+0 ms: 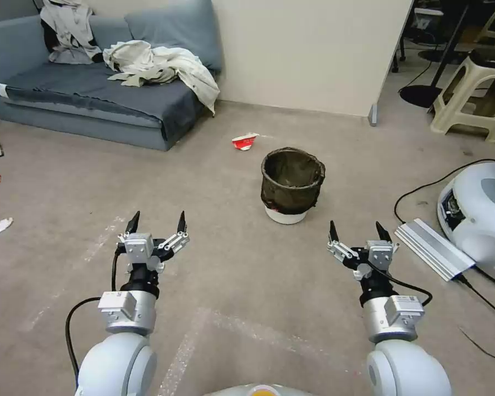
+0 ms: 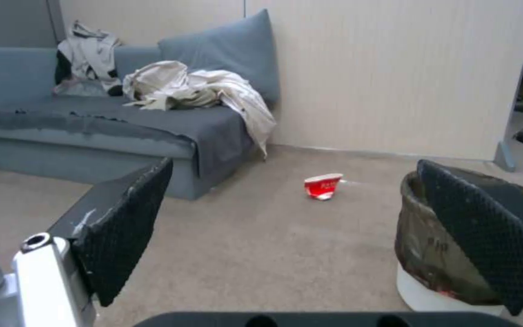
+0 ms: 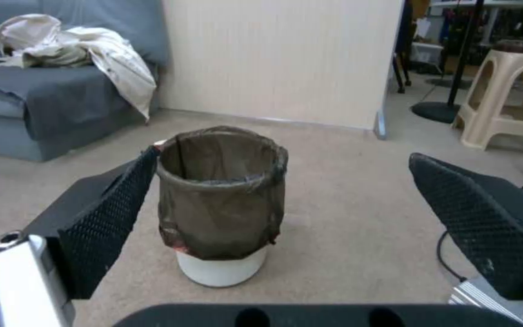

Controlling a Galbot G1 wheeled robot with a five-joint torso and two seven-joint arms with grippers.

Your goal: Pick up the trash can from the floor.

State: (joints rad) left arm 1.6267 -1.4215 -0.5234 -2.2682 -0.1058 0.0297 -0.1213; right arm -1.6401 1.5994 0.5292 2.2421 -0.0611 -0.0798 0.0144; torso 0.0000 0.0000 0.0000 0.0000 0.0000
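White bin [image 1: 291,184] with its dark bag stands upright on the floor [image 1: 231,297], ahead between both hands; left hand [image 1: 157,221] and right hand [image 1: 358,231] hover spread, well short of it.

Both arms end in glossy white rounded shells, then brushed silver cylindrical wrists bearing small labels and black collars. A black cable loops beside each wrist. The left pincer [image 1: 156,223] and right pincer [image 1: 357,232] have silver bolted links and black, diamond-textured, pointed fingertip pads [image 3: 101,227].
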